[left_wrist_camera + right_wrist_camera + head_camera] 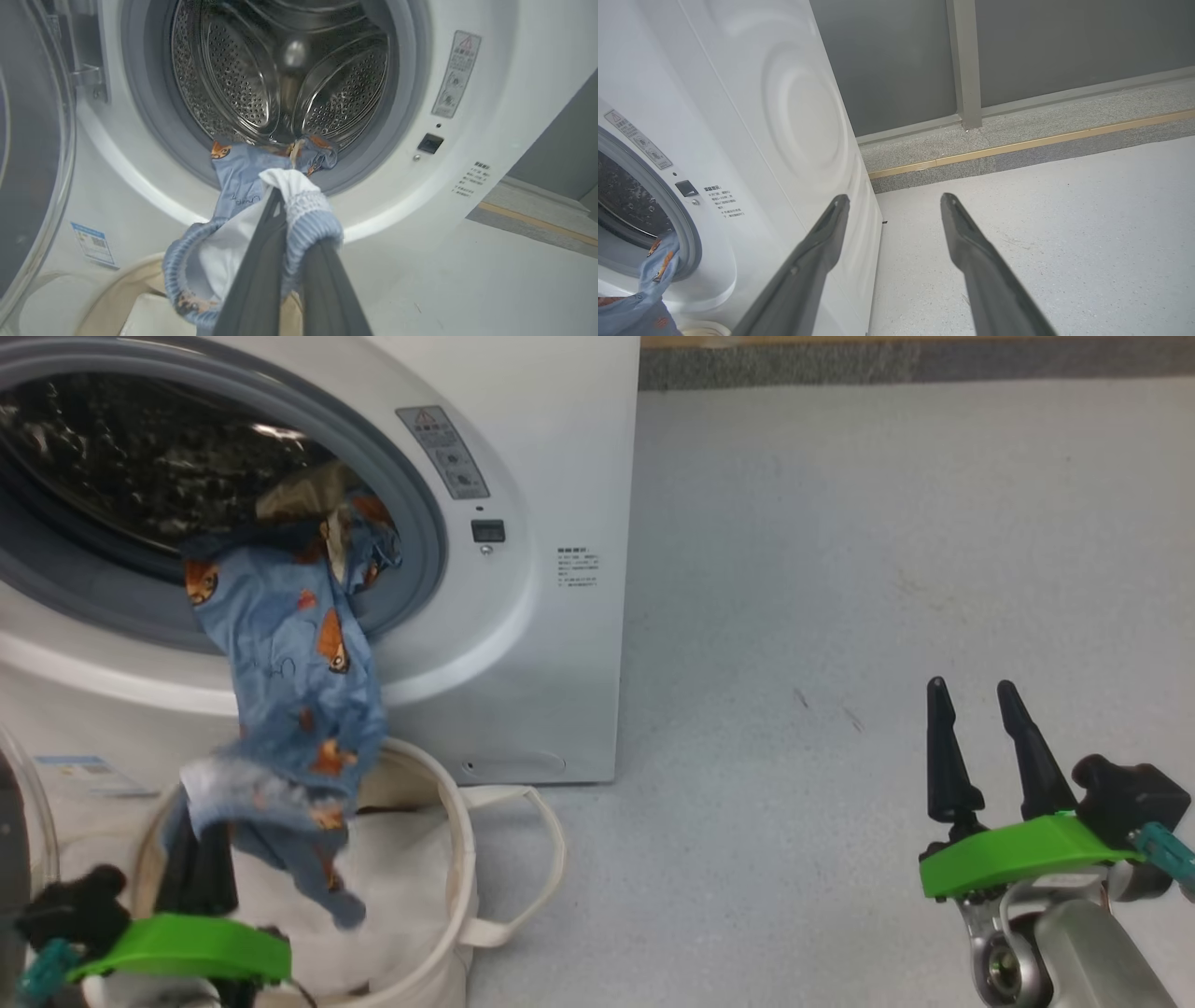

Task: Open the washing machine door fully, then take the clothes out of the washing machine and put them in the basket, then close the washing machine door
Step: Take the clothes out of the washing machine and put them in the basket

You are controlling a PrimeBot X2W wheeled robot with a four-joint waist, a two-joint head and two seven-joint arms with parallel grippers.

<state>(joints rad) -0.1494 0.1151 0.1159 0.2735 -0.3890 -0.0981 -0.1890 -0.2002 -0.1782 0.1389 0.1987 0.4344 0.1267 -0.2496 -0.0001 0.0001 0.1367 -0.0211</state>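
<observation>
A white front-loading washing machine (pixel 551 476) stands straight ahead of the left claw (pixel 287 219), its round grey-rimmed opening uncovered and the perforated steel drum (pixel 233 79) visible inside. The washing machine door (pixel 32 163) is swung open to the left of that claw, its clear window seen edge-on. Pale speckled floor (pixel 840 569) spreads beneath the right claw (pixel 971 686) and beyond it to a grey wall. The round cream basket (pixel 457 821), with looped handles and a white liner, sits directly under the left claw, against the foot of the washer. The clothes (pixel 299 663), light blue with orange cartoon prints, stretch from the left claw up to the lip of the opening, the lower part dangling over the basket. The left claw is clenched on a ribbed cuff of this garment. The right claw hangs well off to the washer's right, fingers spread apart and holding nothing.
</observation>
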